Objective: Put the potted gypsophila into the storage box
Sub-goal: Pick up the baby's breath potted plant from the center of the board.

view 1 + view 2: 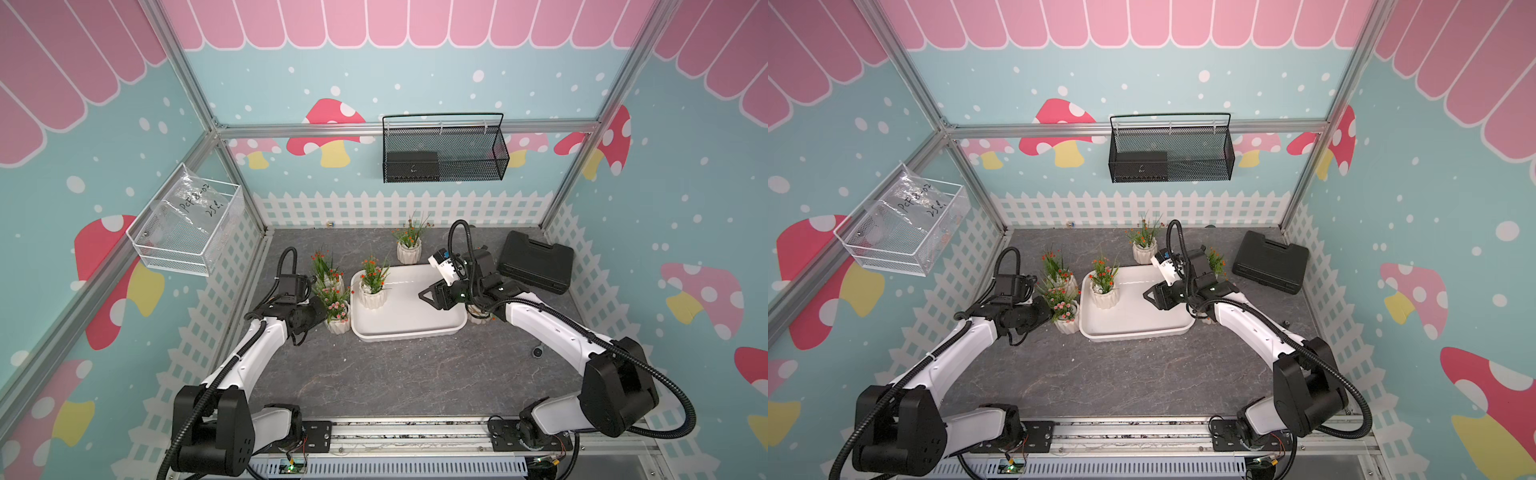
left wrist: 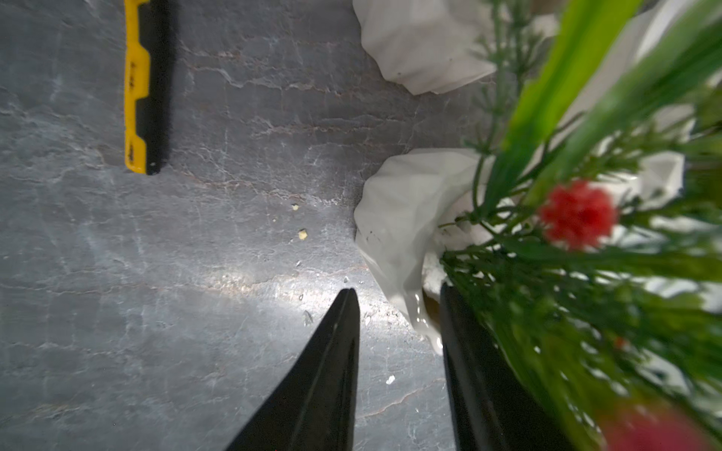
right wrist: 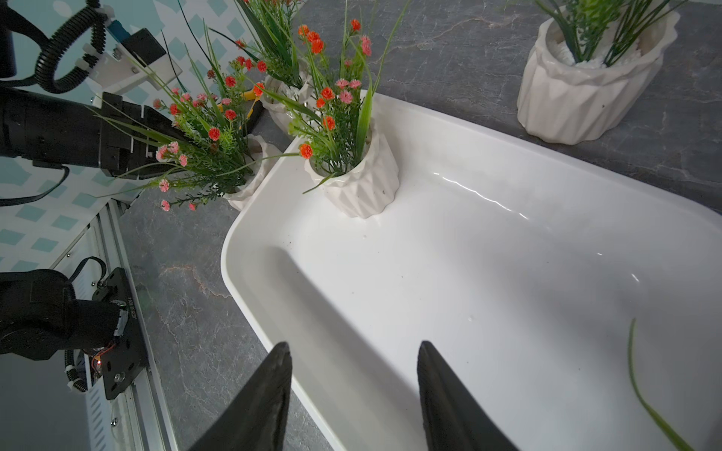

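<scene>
One potted gypsophila (image 1: 372,291) stands upright inside the storage box (image 1: 415,328), in its 10 o'clock corner. Just outside the box's 9 o'clock side, the left gripper (image 2: 392,293) straddles a second pot (image 2: 394,218) at its rim, jaws parted, not yet pinching. The right gripper (image 3: 353,347) hovers over the box's 3 o'clock end, spread and empty.

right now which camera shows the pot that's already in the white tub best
Right wrist view: the potted gypsophila stands upright, close and unobstructed, in a corner of the storage box. Both top views show it small, from above. The left wrist view does not show it.
</scene>
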`<control>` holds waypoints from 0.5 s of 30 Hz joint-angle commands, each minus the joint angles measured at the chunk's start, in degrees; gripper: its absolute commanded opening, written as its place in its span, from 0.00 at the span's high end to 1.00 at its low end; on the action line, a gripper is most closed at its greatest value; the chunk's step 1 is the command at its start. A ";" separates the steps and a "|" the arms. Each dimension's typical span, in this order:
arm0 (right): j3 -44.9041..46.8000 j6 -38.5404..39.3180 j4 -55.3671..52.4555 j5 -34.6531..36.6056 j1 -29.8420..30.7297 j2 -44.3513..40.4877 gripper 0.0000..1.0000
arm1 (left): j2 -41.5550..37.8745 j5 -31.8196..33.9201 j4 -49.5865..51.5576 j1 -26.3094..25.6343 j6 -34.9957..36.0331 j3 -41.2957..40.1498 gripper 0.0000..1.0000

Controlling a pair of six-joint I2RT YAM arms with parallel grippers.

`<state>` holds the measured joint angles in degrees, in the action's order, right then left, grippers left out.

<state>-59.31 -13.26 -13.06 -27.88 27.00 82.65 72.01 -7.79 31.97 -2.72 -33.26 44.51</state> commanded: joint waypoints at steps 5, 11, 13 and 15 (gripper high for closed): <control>1.01 2.00 0.91 -0.05 -0.02 0.02 0.46 | 3.04 1.73 -3.83 -0.16 0.25 0.37 0.63; 2.35 2.17 2.37 -2.44 -0.02 0.37 0.46 | 5.73 0.16 -5.30 -0.18 0.65 0.77 0.66; 2.27 2.43 2.44 -3.24 -0.10 0.60 0.46 | 6.04 0.29 -5.64 -0.18 0.74 0.60 0.68; 2.27 2.52 2.53 -3.65 -0.11 0.67 0.46 | 6.13 0.28 -5.85 -0.16 0.82 0.36 0.69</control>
<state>-57.58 -12.23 -11.92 -29.58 27.00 82.76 77.80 -8.29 27.29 -2.83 -32.75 44.51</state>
